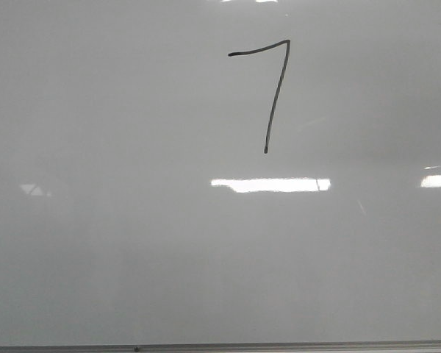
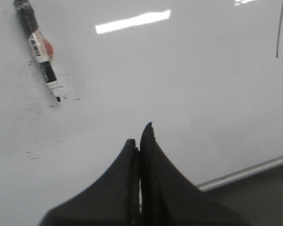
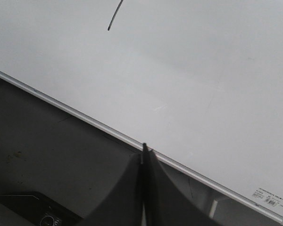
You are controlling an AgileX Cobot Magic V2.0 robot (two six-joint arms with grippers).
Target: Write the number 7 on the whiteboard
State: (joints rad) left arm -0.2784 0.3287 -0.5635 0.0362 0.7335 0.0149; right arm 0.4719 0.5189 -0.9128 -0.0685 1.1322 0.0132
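Front view: a thin black hand-drawn number 7 is seen on the upper middle of the large glossy grey-white whiteboard; no arms are shown.

Left wrist view: the left gripper is pressed together, empty. A black-and-white marker pen lies on the board, well ahead of the fingertips and off to one side.

Right wrist view: the right gripper is closed on nothing, held over the board's thin metal edge; the 7's tail end is far ahead.
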